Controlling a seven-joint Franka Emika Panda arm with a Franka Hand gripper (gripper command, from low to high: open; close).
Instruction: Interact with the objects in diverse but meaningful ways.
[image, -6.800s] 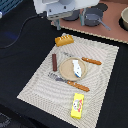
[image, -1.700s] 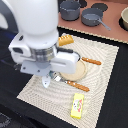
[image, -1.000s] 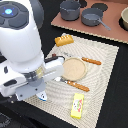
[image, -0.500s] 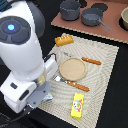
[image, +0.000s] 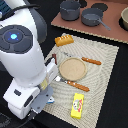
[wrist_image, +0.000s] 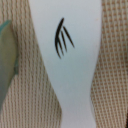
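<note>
In the wrist view, a white-grey fish shape (wrist_image: 65, 60) with a black fin mark lies on the woven mat, very close to the camera. My gripper (image: 44, 97) is low over the mat in the exterior view's lower left, and its fingers are hidden by the arm. The orange bread loaf (image: 63, 40) lies at the mat's far edge. The yellow carton (image: 76, 106) lies at the near edge. The dark brown sausage (image: 52, 58) shows only partly beside the arm.
A bare round tan plate (image: 74, 69) sits mid-mat, with an orange-handled knife (image: 91, 61) beyond it and a fork (image: 76, 85) in front. Two grey pots (image: 70, 9) (image: 92, 17) stand on a brown board at the back. A blurred teal shape (wrist_image: 7, 60) sits at the wrist view's edge.
The fish shape that lay on the plate 6.8 s ago is off it, and the plate is bare. The arm has swung down to the exterior view's lower left; it has moved little in the last half second.
</note>
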